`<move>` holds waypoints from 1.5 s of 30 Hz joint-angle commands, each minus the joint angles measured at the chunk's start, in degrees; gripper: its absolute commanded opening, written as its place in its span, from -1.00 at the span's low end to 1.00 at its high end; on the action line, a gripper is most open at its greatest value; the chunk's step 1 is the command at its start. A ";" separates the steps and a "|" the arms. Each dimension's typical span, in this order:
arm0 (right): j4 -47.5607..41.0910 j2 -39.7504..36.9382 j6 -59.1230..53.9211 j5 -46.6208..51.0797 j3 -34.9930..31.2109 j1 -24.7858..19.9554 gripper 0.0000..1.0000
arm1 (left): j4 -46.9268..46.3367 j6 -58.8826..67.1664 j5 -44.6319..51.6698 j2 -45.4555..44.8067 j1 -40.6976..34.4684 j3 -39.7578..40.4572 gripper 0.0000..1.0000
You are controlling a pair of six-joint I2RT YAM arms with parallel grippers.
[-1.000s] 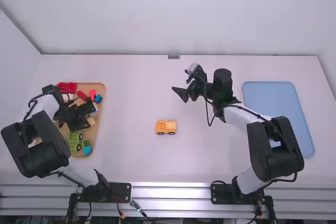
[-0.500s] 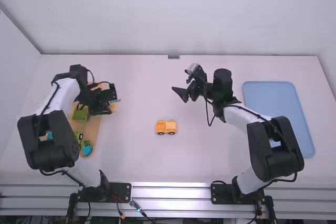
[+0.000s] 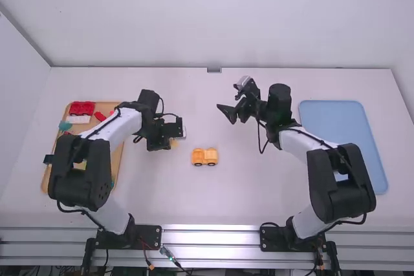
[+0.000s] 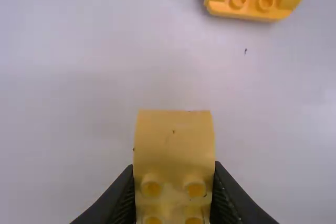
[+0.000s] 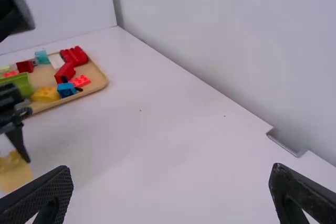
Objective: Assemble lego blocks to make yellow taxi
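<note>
No text, label, brand, number or sign can be read.
</note>
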 commanded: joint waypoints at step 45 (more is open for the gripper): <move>0.15 -0.42 -0.13 -7.45 0.57 -7.17 0.98 | 8.68 -161.81 -12.02 0.46 -10.29 -7.80 -0.96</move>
